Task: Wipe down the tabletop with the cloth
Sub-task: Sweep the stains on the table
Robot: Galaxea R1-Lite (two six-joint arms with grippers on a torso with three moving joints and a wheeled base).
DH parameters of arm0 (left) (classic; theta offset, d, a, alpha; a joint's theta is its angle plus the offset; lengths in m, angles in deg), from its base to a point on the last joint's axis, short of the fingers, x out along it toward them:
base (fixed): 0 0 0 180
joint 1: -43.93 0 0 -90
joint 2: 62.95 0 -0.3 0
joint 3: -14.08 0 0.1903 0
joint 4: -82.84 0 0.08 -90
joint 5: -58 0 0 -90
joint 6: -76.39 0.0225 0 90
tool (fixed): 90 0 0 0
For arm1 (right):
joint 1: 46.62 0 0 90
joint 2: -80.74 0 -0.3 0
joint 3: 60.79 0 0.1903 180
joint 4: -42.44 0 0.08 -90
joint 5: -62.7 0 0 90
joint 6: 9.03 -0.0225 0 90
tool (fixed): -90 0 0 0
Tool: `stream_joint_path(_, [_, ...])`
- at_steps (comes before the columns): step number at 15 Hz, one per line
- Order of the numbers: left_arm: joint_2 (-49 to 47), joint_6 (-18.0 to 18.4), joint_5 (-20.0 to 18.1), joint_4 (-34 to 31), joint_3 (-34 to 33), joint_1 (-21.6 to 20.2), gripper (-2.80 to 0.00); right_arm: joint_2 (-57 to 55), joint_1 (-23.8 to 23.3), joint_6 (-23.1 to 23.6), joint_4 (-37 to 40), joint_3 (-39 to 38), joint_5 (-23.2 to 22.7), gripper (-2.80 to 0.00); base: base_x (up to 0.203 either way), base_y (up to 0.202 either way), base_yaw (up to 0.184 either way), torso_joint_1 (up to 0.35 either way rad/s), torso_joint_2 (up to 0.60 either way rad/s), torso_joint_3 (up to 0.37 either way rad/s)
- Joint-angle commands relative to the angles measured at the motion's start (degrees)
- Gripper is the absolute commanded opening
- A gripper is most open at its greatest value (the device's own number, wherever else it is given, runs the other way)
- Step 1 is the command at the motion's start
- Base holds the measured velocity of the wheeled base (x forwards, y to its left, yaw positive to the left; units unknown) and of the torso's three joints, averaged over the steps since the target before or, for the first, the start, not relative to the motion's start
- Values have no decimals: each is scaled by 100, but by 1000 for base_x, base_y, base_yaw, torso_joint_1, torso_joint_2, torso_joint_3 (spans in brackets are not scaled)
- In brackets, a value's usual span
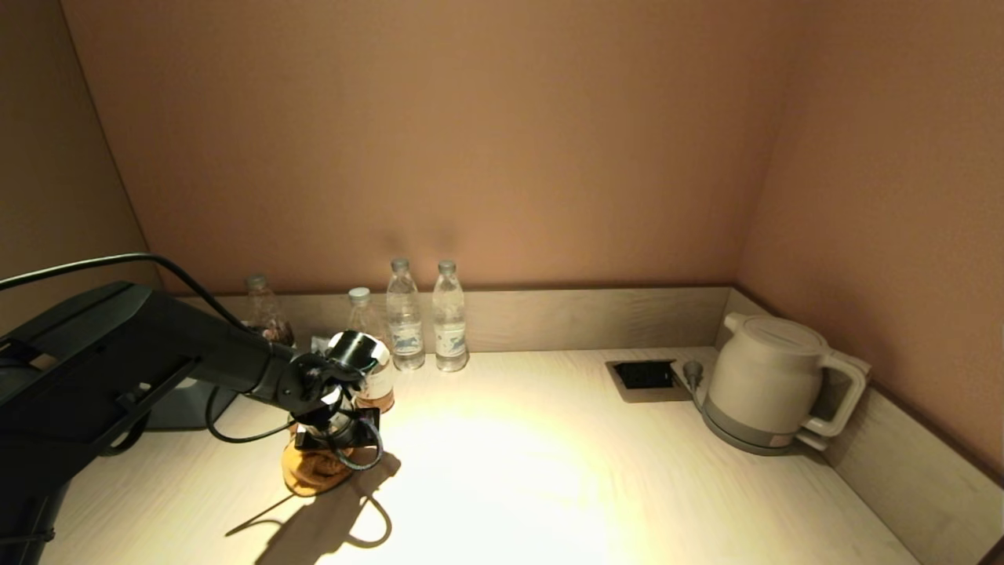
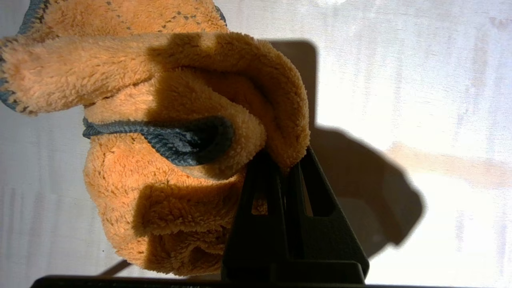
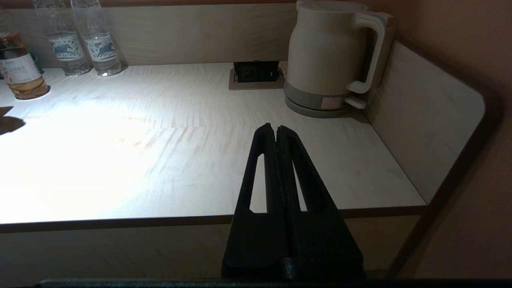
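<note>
Alcove enclosed by plain brown walls (image 1: 486, 133) at the back and on both sides, with a low pale wood-grain upstand (image 1: 596, 314) running along the rear and right edges of the table (image 1: 549, 471). Pale wood-grain table surface lit by a bright pool of light near its middle, dimmer toward the corners. Recessed dark socket panel (image 1: 645, 375) set flush in the table toward the rear right, front edge of the table visible from the right wrist view.

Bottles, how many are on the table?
4. Two clear water bottles stand side by side at the back wall. A tea bottle stands just left of them, behind the left claw. A dark-filled bottle sits farther left, partly hidden by the arm.
</note>
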Motion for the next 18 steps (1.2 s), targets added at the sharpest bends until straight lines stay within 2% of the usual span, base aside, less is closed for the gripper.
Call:
stream_joint_path(1, [-74,-35,9,-74,154,123,-280,0,0,-1,-2,0,1,-280,0,0,0,0,0,0])
stream_joint_path(9, [-87,-45,9,-100,267,487,-280,0,0,-1,-2,0,1,-280,0,0,0,0,0,0])
stream_joint_path(14, [-87,-13,67,-100,385,929,-280,0,0,-1,-2,0,1,-280,0,0,0,0,0,0])
stream_joint_path(16, [-99,0,73,-100,405,949,-280,0,0,-1,-2,0,1,-280,0,0,0,0,0,0])
stream_joint_path(18, [-212,82,79,-94,636,1110,-280,0,0,-1,-2,0,1,-280,0,0,0,0,0,0])
